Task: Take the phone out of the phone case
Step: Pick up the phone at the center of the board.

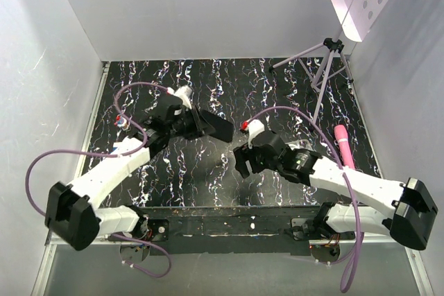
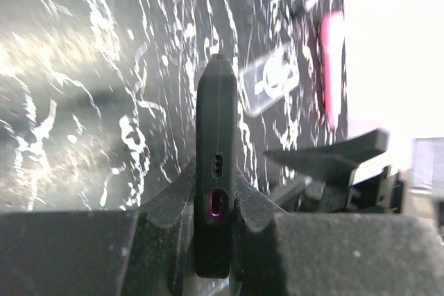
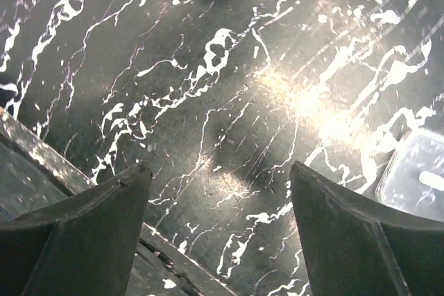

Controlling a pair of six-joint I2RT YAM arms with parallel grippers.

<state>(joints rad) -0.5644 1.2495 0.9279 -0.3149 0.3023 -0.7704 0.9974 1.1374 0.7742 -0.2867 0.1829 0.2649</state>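
Pinched by the left hand (image 2: 216, 195), the smooth matte black phone case (image 2: 217, 116) stands edge-on over the middle of the glossy white-veined bench (image 1: 277, 88), the phone (image 2: 217, 203) showing red through an oval port slot. Right hand (image 3: 220, 169) hangs spread, wedge-shaped fingers (image 3: 83, 230) apart.

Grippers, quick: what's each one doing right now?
Left gripper: closed on the phone case, clamping it edge-on.
Right gripper: open, holding nothing.
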